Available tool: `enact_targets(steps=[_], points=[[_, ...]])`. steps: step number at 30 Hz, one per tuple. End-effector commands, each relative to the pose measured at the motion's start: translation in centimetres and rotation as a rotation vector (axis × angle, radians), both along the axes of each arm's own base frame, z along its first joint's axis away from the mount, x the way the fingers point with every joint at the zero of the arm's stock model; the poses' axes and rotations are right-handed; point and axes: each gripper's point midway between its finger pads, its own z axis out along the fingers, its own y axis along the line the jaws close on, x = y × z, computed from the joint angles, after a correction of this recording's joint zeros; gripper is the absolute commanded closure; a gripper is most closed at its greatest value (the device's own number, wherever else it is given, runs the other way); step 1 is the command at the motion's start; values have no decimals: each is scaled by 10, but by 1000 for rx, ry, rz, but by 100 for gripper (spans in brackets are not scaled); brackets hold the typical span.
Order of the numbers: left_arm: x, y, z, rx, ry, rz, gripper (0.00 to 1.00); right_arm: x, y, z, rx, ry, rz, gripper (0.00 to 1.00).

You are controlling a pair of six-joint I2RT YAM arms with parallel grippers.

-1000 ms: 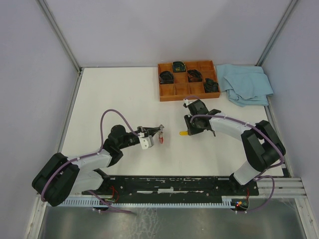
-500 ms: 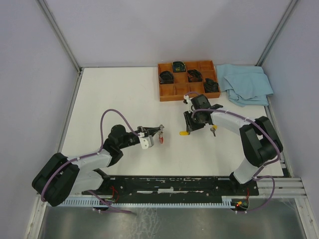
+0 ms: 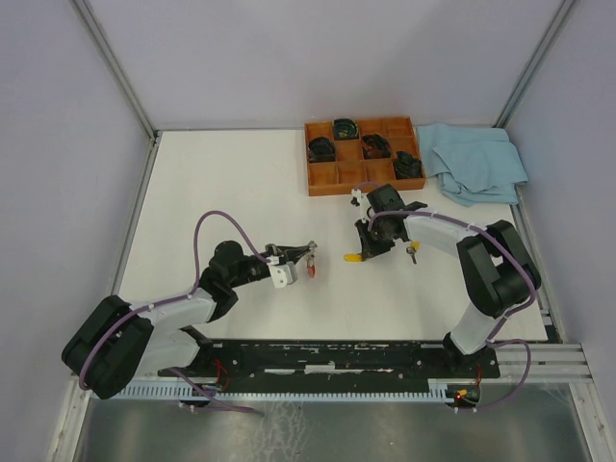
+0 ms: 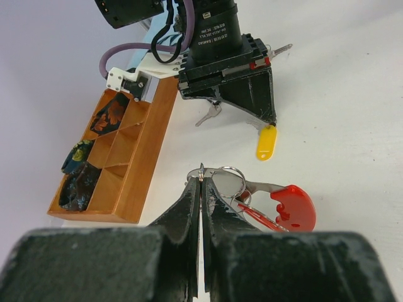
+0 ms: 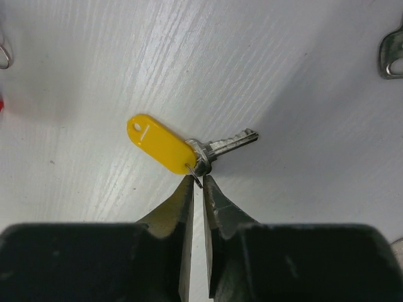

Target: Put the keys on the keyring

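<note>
My left gripper is shut on the thin silver keyring, held well above the table. A red band and a red-capped key hang from that ring. In the top view this gripper is left of centre. A yellow-capped key lies flat on the table, blade pointing right. My right gripper has its tips pinched on the small wire loop at the key's head. From above, the right gripper is right beside the yellow key.
A wooden compartment tray with dark bundles stands at the back, with a blue cloth to its right. A silver key with a yellow tag lies just right of my right gripper. A silver key lies farther off.
My right gripper's jaws have narrowed onto the yellow key's small loop, and its wrist has shifted slightly. The left gripper and the keyring have stayed still.
</note>
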Motion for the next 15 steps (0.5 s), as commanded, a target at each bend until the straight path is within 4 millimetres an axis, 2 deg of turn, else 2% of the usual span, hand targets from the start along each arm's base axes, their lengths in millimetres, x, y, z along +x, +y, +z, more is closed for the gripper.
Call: enact_targets(steps=[1, 8, 15], points=[[3, -4, 23, -34, -59, -19, 97, 10, 9, 20, 42, -44, 20, 84], [3, -5, 23, -34, -56, -22, 97, 10, 10, 22, 46, -40, 21, 89], [3, -5, 22, -33, -54, -23, 97, 11, 15, 23, 70, -29, 28, 89]])
